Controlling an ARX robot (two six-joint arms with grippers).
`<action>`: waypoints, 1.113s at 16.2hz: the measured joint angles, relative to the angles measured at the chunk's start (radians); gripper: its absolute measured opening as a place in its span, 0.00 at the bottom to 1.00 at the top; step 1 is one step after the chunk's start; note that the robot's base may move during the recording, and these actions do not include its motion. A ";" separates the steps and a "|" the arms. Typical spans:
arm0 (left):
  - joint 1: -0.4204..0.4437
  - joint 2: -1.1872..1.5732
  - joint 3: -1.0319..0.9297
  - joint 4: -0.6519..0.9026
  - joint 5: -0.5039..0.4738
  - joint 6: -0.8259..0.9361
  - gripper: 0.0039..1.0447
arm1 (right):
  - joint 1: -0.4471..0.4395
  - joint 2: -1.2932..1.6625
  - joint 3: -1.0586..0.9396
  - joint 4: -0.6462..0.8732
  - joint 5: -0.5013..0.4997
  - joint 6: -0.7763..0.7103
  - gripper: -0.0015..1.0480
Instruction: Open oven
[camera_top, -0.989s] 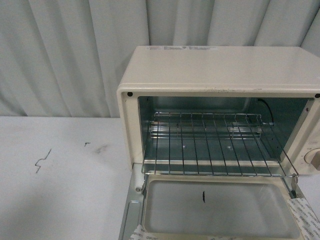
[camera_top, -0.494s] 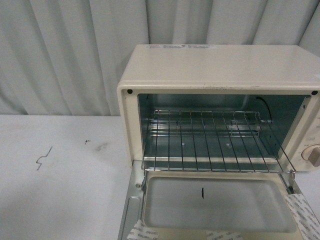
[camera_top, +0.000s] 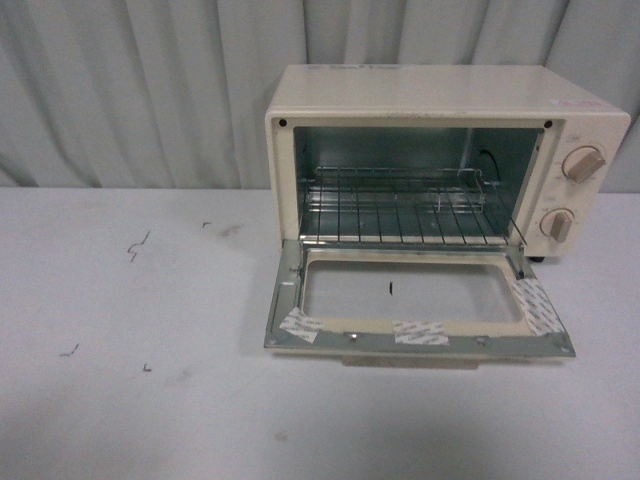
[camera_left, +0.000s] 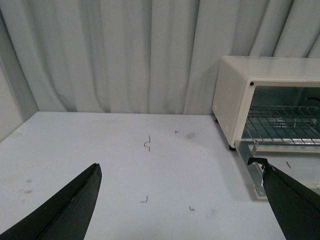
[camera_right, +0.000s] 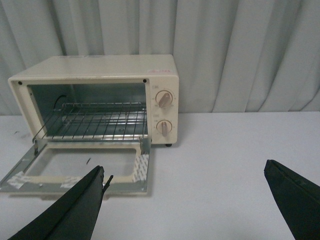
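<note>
The cream-white oven (camera_top: 430, 95) stands at the back right of the white table (camera_top: 130, 350). Its glass door (camera_top: 415, 300) lies fully open, flat on the table, and the wire rack (camera_top: 400, 205) shows inside. Two beige knobs (camera_top: 582, 163) sit on its right panel. No arm shows in the front view. In the left wrist view the oven (camera_left: 235, 95) is ahead and to one side; my left gripper (camera_left: 182, 172) is open and empty above the bare table. In the right wrist view the oven (camera_right: 100, 67) and its door (camera_right: 80, 167) lie ahead; my right gripper (camera_right: 185, 172) is open and empty.
Pleated grey curtains (camera_top: 130, 90) close off the back of the table. Small dark marks (camera_top: 135, 247) dot the tabletop left of the oven. Pieces of white tape (camera_top: 420, 333) stick to the door's frame.
The front view has drawn back: the oven looks smaller and further away, and its whole open door and both knobs show now. The door stays flat open.
</note>
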 joint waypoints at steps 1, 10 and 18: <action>0.000 0.000 0.000 0.000 0.001 0.000 0.94 | 0.000 0.000 0.000 -0.005 0.001 0.000 0.94; 0.000 0.000 0.000 0.000 0.001 0.000 0.94 | 0.000 -0.001 0.000 -0.003 0.000 0.000 0.94; 0.000 0.000 0.000 0.000 0.000 0.000 0.94 | 0.000 -0.001 0.000 -0.003 0.000 0.000 0.94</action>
